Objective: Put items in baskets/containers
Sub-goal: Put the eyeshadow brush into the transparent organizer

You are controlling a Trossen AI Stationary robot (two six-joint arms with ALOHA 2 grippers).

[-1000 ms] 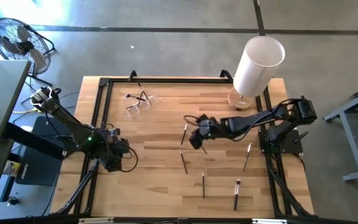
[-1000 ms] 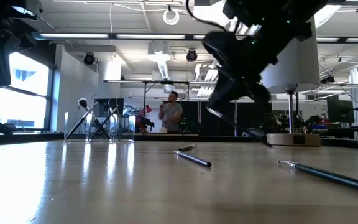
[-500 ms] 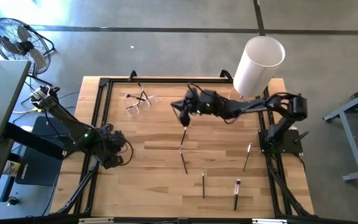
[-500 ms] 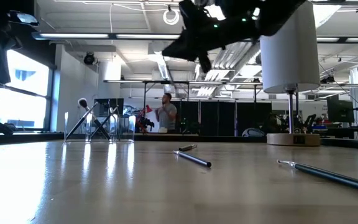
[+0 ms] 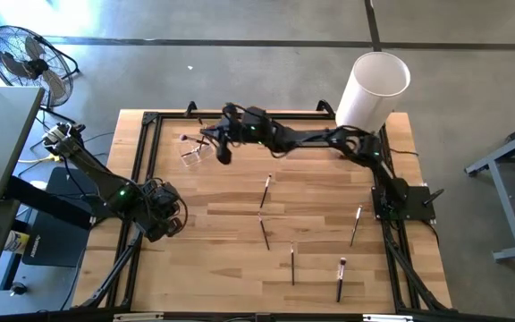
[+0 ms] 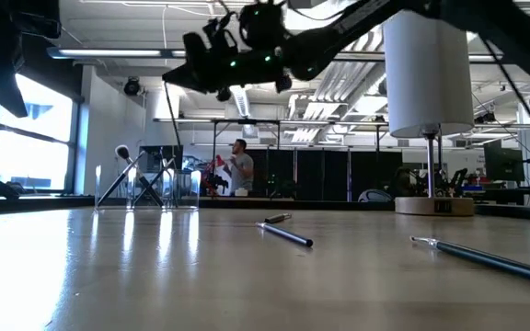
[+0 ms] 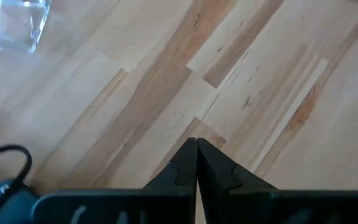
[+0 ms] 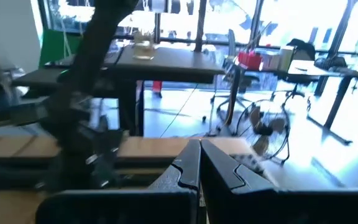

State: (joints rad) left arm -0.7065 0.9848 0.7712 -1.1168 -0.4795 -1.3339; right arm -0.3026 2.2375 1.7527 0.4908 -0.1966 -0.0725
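The clear cup stands near the table's far left corner and holds crossed brushes. Several dark makeup brushes lie flat on the wood in the middle and toward the near right; three of them show in the low view. My right gripper hangs high over the table just right of the cup, level and pointing toward the table's left. Its fingers are shut, and a thin dark brush hangs from them. My left gripper waits shut near the left edge, over bare wood. My right gripper is shut, and a brush handle sits between its fingers. The wrist view looks along the closed fingers, and the low view shows the brush.
A tall white cylinder on a round wooden base stands at the far right corner. A black frame edges the table. A fan stands on the floor beyond the far left corner. A person stands far off in the room.
My right gripper has risen from low over the table's middle, beside the brushes. It has swung quickly toward the far left edge and now hangs high beside the clear cup. The brushes on the table have stayed where they were.
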